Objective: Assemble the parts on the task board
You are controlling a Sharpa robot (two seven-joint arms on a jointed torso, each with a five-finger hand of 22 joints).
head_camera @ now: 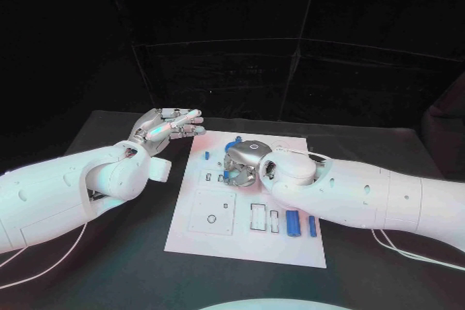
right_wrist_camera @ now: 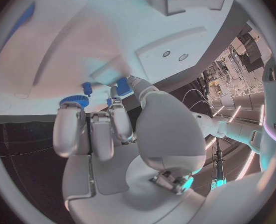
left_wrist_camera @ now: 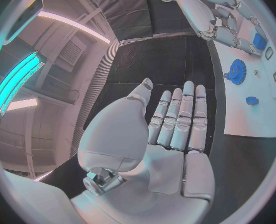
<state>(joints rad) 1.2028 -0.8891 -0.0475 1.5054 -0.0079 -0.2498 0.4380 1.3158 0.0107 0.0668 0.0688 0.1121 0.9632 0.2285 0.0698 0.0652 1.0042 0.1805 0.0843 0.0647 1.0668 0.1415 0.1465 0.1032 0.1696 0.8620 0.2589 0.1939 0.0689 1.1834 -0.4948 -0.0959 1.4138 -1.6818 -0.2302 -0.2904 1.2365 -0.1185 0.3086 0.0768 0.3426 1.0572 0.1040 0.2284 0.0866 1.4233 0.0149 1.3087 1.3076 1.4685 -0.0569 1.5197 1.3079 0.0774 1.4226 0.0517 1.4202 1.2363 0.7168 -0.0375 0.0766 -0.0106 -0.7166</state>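
Task board (head_camera: 208, 239): white plate with cut-out slots.
Parts: 2 blue bars (head_camera: 293, 224) on its near right.
Left hand (head_camera: 166, 126): beside the board's far-left corner, fingers spread, empty.
Right hand (head_camera: 246, 163): over the board, pinching a small blue part (right_wrist_camera: 123, 86).

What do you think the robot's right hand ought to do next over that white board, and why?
Probably lower the small blue piece gently onto the white board and settle it in place. The right hand is already over the board, pinching that piece at its fingertips beside the blue gear. The left hand hangs open off to the side, holding nothing, so it isn't helping.
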